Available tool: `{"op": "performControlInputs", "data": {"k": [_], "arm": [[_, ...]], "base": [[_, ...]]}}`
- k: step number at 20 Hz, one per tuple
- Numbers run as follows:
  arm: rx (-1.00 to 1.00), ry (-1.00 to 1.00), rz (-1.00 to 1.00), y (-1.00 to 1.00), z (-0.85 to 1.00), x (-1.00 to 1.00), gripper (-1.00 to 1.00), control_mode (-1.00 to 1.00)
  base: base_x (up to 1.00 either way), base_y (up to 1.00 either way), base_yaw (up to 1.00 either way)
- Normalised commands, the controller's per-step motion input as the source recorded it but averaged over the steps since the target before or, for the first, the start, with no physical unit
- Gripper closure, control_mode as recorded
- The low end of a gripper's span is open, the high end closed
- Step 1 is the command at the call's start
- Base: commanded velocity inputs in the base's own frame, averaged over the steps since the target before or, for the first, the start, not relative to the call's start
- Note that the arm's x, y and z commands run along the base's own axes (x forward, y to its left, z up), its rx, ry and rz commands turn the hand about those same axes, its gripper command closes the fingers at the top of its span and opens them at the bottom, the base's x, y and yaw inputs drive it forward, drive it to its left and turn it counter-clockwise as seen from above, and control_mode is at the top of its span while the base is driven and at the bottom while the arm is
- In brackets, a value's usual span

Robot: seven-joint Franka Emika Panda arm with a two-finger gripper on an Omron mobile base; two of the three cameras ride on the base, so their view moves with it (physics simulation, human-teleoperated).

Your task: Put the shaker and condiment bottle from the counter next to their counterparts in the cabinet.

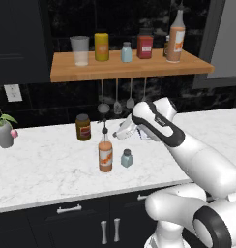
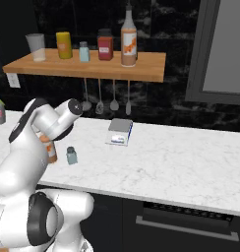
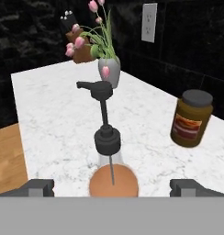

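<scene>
The condiment bottle stands upright on the counter, toward its front edge, with the shaker just beside it and apart from it. In the hand view the bottle's dark pump top sits centred between the two finger tips, which stand wide apart with nothing clamped; the gripper hangs level with the neck, short of the body.

Judged risk: the bottle is tall and slim, so a grip taken high on the neck could let it swing or tip on the lift. A finger brushing the shoulder during the approach could topple it onto the shaker.

On the cabinet above, the counterparts are in place: a twin bottle at one end and a twin shaker mid-shelf. A clear glass, a yellow canister and a red jar share the plank, so the free space beside each twin is tight. Utensils hang below the shelf, against the back wall, behind the likely lifting path.

A brown jar stands behind the bottle, and a potted plant further along.
</scene>
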Motion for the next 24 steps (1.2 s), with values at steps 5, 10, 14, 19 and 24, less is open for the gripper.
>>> {"op": "performControlInputs", "data": {"k": [5,10,14,19,24], "arm": [[0.0,0.0,0.0,0.2,-0.01,0.0,-1.0,-1.0],[0.0,0.0,0.0,0.0,-0.1,0.0,-1.0,-1.0],[0.0,0.0,0.0,0.0,-0.11,0.07,-1.0,-1.0],[0.0,0.0,0.0,0.0,-0.1,0.16,-1.0,-1.0],[0.0,0.0,0.0,0.12,-0.1,0.02,-1.0,-1.0]], "base": [[0.0,0.0,0.0],[0.0,0.0,0.0],[0.0,0.0,0.0],[0.0,0.0,0.0],[0.0,0.0,0.0]]}}
